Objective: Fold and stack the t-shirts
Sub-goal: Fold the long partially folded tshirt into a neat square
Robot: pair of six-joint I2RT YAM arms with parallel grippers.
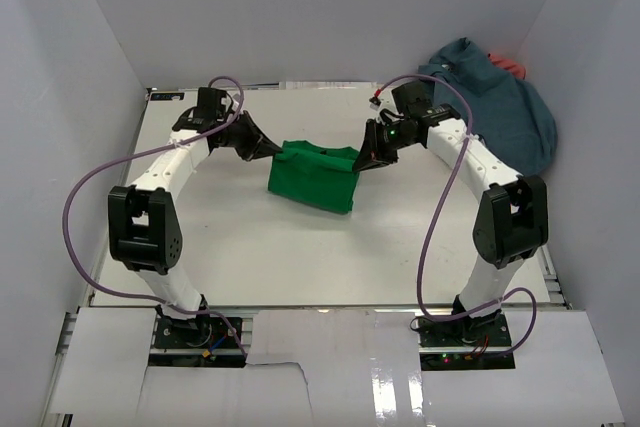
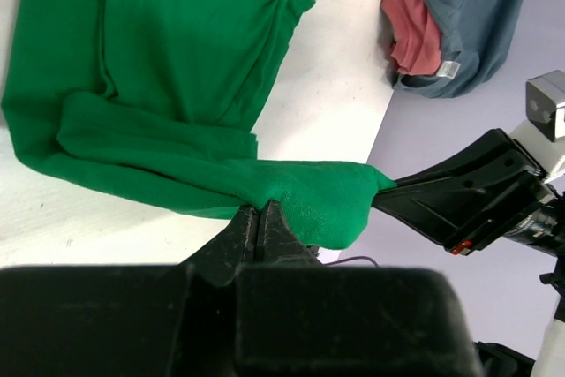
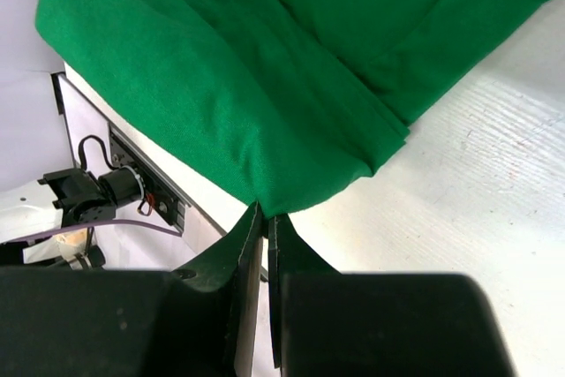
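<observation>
The green t-shirt (image 1: 315, 177) lies partly folded at the table's middle back. My left gripper (image 1: 274, 148) is shut on its far left corner, and the left wrist view shows the pinched green cloth (image 2: 291, 196) at my left gripper (image 2: 259, 211). My right gripper (image 1: 358, 160) is shut on its far right corner; the right wrist view shows the cloth (image 3: 221, 68) hanging from my right gripper (image 3: 266, 215). The slate blue-grey t-shirt (image 1: 500, 107) lies heaped at the back right, with the coral red t-shirt (image 1: 508, 64) peeking out behind it; both also show in the left wrist view (image 2: 468, 15), (image 2: 413, 28).
White walls enclose the table (image 1: 250, 247) on the left, back and right. Purple cables (image 1: 75, 197) loop from both arms. The right arm's fingers (image 2: 459, 196) show in the left wrist view.
</observation>
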